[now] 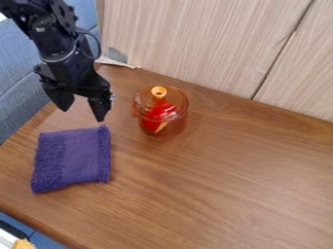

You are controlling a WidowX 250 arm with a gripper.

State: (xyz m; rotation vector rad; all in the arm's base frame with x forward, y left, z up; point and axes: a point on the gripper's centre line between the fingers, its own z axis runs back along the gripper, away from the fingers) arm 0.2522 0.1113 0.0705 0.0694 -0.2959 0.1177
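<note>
The black gripper [82,115] hangs open over the left part of the table, its two fingers apart with nothing between them. Just below it in the view lies a folded purple cloth [71,158], flat on the wood, its right edge running up near the right fingertip. To the gripper's right stands a transparent amber pot [180,127] with a lid and an orange knob [158,91]. Inside the pot shows a red object [160,111] with a yellowish part at its lower end.
The brown wooden table [214,194] extends right and towards the front. Pale wood panels [201,44] rise along its back edge. A blue padded surface [16,87] borders the left side. Something white and orange [23,244] shows at the lower left corner.
</note>
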